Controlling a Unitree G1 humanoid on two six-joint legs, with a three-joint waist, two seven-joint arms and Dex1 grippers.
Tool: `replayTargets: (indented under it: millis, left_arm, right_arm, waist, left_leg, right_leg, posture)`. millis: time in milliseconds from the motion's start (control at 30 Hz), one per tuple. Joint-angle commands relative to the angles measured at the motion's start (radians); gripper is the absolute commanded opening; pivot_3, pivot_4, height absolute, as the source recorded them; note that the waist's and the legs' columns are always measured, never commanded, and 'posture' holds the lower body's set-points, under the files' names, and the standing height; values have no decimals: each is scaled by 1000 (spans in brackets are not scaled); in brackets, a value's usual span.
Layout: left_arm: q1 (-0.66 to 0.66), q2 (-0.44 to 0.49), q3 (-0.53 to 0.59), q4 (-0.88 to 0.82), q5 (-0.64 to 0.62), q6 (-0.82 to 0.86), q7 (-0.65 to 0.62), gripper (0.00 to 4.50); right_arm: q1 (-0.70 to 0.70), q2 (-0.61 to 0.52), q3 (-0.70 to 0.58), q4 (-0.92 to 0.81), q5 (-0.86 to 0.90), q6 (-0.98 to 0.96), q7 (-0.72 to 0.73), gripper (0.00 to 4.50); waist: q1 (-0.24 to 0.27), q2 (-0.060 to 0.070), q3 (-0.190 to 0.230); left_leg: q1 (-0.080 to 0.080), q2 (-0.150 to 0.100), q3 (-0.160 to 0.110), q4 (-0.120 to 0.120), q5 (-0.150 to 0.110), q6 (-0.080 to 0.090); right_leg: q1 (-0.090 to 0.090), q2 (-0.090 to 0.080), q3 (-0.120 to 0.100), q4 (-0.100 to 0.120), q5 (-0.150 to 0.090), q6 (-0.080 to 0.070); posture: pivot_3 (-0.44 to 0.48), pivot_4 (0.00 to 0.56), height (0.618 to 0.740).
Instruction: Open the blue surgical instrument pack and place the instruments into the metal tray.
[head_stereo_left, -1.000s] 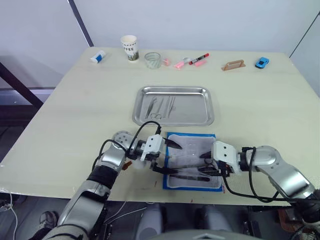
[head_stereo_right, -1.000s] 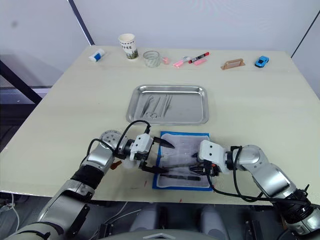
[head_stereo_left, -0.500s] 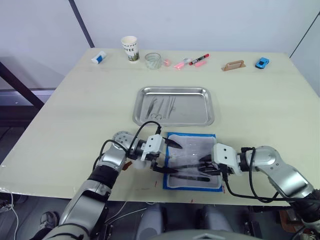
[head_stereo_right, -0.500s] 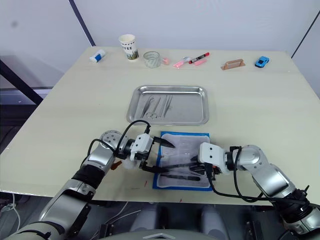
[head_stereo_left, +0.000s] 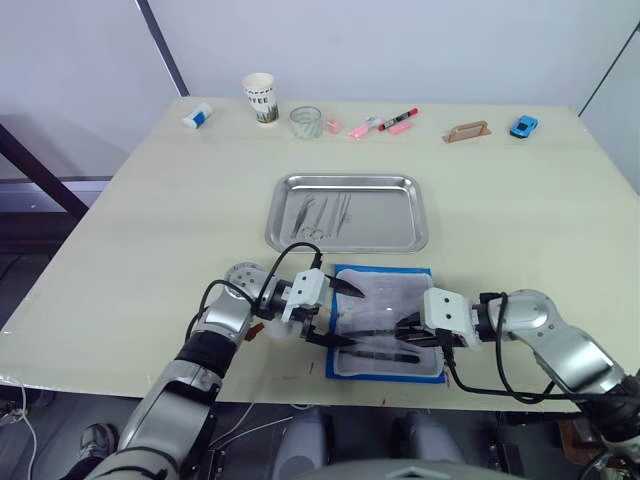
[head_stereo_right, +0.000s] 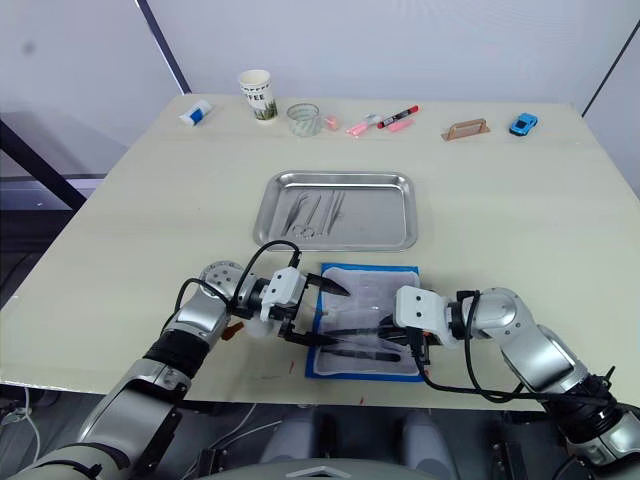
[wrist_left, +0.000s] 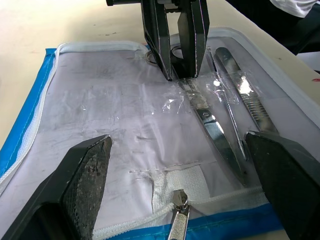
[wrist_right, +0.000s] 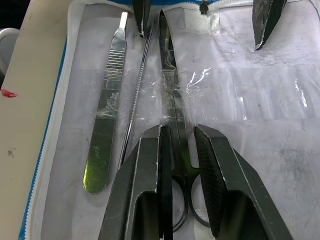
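Scissors (wrist_right: 175, 145) lay in the opened blue surgical instrument pack (head_stereo_left: 385, 322) near the table's front edge, just before the metal tray (head_stereo_left: 347, 211). Right gripper (wrist_right: 177, 137) straddled them, jaws narrowly parted; left gripper (wrist_left: 177, 150) gaped wide.

Along the far edge of the table (head_stereo_left: 150, 220) stands a row of small things: a white tube with a blue end (head_stereo_left: 196, 114) lies nearest the far left corner; just beside it a paper cup (head_stereo_left: 259, 96) stands upright; next comes a clear glass (head_stereo_left: 306, 121), upright; then a small pink piece (head_stereo_left: 333, 127), pink markers (head_stereo_left: 361, 128) and a red marker with a black cap (head_stereo_left: 397, 117), lying close together; further right a tan wooden block (head_stereo_left: 467, 131); a blue toy car (head_stereo_left: 523, 125) sits nearest the far right corner.
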Motion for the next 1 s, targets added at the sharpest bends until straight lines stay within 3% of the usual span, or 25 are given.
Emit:
replayTargets:
  millis: [33,300,433,733,1000]
  left_arm:
    - [45,9,-35,67,67,16,21,4500]
    - [46,8,-38,66,66,17,27,4500]
    - [48,7,-39,64,65,17,29,4500]
    - [53,6,-42,60,66,14,34,4500]
    - [55,1,-45,67,71,9,39,4500]
  right_arm:
    - [3,-29,21,14,-35,66,10,1028]
    - [-8,-35,64,70,-56,92,31,1028]
    - [-4,-23,71,111,-59,70,33,48]
    - [-34,-30,51,64,-45,85,42,48]
    - [-117,-86,47,-133,-25,337,49,48]
  waist:
    - [0,0,0]
    - [1,0,-3]
    - [1,0,-6]
    - [0,-2,-9]
    - [1,2,-6]
  left_leg:
    - [0,0,0,0,0,0]
    - [0,0,0,0,0,0]
    - [0,0,0,0,0,0]
    - [1,0,0,-1,0,0]
    - [-1,1,0,-1,0,0]
  right_leg:
    - [0,0,0,0,0,0]
    - [0,-1,0,-1,0,0]
    - [0,-1,-1,-1,0,0]
    - [0,-2,-1,-1,0,0]
    - [0,-5,-1,-2,0,0]
  posture:
    - [0,150,740]
    - [0,150,740]
    - [0,150,740]
    - [0,150,740]
    - [0,150,740]
